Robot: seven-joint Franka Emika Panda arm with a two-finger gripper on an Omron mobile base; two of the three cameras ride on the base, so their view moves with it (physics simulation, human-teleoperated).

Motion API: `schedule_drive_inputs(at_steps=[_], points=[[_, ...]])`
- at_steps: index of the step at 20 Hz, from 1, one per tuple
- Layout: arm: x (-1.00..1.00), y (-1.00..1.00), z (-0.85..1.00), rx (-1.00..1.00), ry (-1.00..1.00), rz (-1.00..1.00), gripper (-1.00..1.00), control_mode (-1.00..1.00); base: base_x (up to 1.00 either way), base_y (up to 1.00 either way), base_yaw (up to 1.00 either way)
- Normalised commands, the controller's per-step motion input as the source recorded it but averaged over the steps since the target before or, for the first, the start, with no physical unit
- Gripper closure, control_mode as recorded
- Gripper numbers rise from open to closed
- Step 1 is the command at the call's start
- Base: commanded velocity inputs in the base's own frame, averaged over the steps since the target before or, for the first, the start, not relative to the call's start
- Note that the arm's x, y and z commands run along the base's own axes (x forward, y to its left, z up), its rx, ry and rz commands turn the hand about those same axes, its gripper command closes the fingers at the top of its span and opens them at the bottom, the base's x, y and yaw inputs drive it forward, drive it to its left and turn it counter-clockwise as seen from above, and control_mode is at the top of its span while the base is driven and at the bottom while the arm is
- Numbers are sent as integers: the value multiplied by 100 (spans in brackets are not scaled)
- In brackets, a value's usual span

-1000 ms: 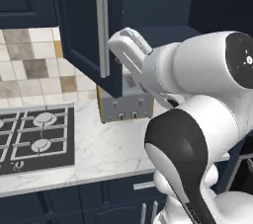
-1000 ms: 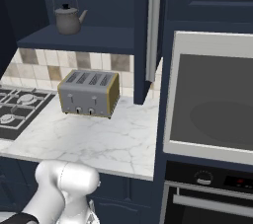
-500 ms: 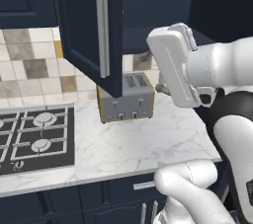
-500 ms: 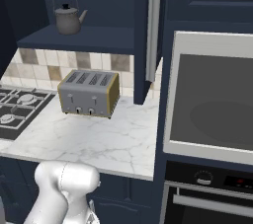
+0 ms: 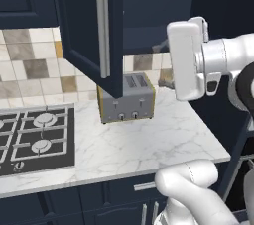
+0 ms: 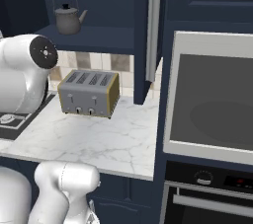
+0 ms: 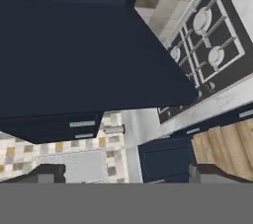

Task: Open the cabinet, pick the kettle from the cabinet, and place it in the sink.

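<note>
The small squat grey metal kettle (image 6: 68, 17) with an arched handle sits upright on the shelf inside the dark navy wall cabinet (image 6: 99, 1), whose flat doors with long silver bar handles stand swung open (image 5: 94, 30) (one door edge-on in the right base view). Below it, the boxy four-slot silver toaster (image 6: 89, 93) stands on the white marble tabletop (image 6: 94, 139), near the tiled backsplash. A black gas hob (image 5: 34, 137) lies to the toaster's left. A built-in oven with a large glass door (image 6: 212, 104) fills the right side. The tool (image 7: 123, 174) is spread wide and empty, its fingertips (image 7: 47, 172) apart, facing the inner face of the cabinet's open left door.
</note>
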Motion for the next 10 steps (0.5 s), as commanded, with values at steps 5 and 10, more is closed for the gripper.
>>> schedule_drive_inputs(at_steps=[5, 10], points=[[43, 5, 0, 14, 18, 25, -100, -100, 0, 0, 0], [51, 14, 0, 7, 13, 23, -100, -100, 0, 0, 0]])
